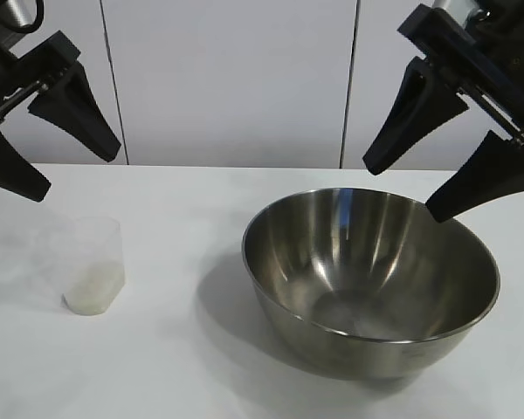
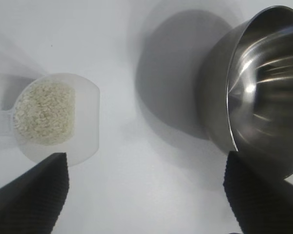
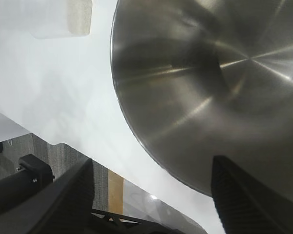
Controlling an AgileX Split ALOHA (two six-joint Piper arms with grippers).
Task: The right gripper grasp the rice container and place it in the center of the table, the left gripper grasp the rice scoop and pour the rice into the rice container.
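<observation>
Shiny steel rice container [image 1: 371, 279] sits upright, empty, right of centre; the clear rice scoop [image 1: 89, 264], left, holds rice [image 2: 44, 113].

No legible text in any view.
The steel bowl [image 1: 371, 279] shows only reflections on its inner wall, no marks clear enough to read. The clear plastic cup [image 1: 92, 266] holding rice carries no readable scale or label. Nothing printed shows on the white table [image 1: 183, 367] or on the panel wall [image 1: 236, 78] at the far side.
</observation>
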